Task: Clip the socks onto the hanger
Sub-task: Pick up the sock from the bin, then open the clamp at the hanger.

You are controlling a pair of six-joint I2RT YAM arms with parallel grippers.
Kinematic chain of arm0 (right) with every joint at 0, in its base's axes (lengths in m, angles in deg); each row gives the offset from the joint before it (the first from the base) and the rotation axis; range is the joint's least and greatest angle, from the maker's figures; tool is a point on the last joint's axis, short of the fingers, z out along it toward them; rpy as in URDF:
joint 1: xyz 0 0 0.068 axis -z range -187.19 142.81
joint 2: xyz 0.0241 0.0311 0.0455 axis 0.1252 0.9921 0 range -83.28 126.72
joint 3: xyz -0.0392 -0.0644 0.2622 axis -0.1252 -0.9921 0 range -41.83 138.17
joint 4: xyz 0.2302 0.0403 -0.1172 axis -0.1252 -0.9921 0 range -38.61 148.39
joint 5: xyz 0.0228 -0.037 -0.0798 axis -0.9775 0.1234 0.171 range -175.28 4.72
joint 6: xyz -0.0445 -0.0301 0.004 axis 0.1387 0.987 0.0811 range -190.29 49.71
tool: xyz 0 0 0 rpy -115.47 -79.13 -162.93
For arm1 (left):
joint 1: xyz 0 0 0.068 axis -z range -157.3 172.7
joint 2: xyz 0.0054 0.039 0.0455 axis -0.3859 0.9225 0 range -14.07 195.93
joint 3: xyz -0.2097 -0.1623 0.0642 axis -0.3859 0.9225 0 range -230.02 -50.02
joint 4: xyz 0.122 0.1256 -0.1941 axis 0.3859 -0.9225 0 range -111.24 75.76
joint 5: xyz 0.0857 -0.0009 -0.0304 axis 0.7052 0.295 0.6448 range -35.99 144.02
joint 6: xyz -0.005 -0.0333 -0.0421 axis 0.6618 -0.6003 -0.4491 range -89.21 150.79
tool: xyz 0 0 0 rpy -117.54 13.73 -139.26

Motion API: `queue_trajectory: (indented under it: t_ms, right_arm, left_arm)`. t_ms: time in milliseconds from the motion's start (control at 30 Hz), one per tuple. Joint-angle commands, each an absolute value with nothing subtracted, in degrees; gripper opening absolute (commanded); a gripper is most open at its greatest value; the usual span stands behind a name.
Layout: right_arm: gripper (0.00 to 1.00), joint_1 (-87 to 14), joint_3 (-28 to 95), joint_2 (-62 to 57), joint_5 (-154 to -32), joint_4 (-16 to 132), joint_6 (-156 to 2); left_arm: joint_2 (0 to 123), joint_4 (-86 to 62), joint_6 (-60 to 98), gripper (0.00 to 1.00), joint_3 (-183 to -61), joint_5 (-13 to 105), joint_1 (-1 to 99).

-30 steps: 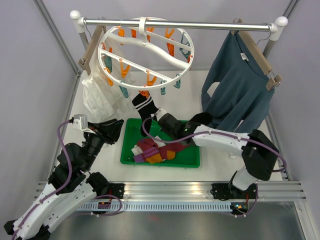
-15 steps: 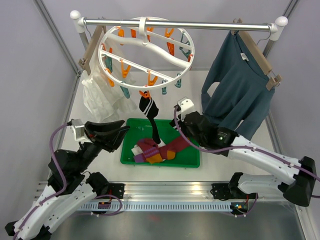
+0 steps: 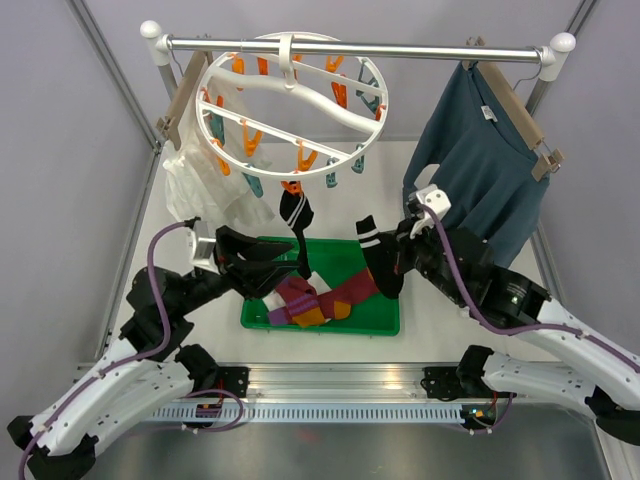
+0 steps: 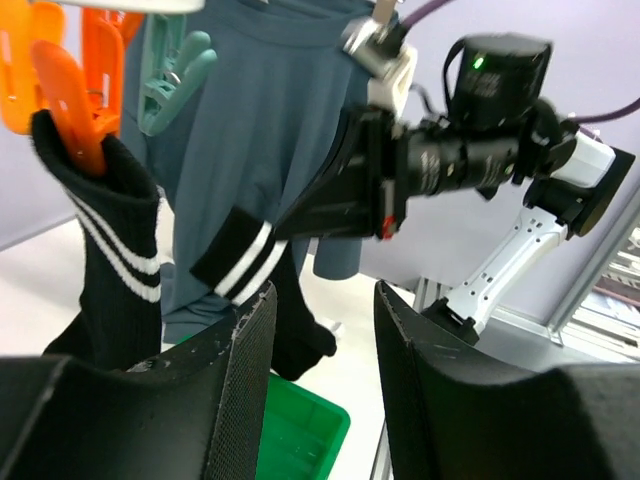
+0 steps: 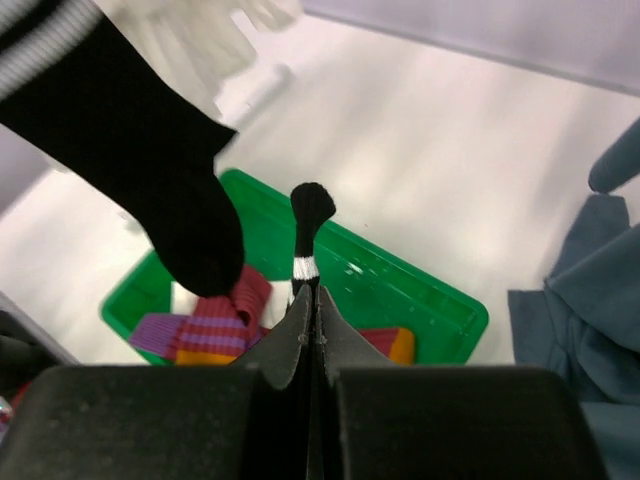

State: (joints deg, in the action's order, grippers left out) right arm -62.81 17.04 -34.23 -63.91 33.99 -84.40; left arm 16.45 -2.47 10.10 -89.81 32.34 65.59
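A striped sock is gripped tight in the right tool, raised above the tray. The left tool is held open and empty beside a second sock, already clipped to the hanger. In the tray, more socks are seen.

Pale lilac walls close in left and right, the white table sits evenly lit (a steel rail spans the frame's top).

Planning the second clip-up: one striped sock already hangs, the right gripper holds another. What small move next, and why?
Probably lift the right gripper and its held sock toward the teal clip, which looks free, beside the hung sock; the left gripper sits open and empty there to pinch it.
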Motion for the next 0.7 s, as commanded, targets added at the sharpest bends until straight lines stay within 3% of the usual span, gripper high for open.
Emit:
queue_trajectory:
  t_ms: [0, 667]
  right_arm:
    - [0.0, -62.7, 21.1, -37.0, -67.7, 35.5, -86.9]
    - [0.0, -62.7, 24.4, -40.5, -82.8, 42.0, -90.3]
  left_arm:
    - [19.4, 2.7, 9.4, 0.5, -91.6, 28.8, 65.9]
    - [34.8, 15.6, -1.4, 0.6, -91.1, 25.5, 66.3]
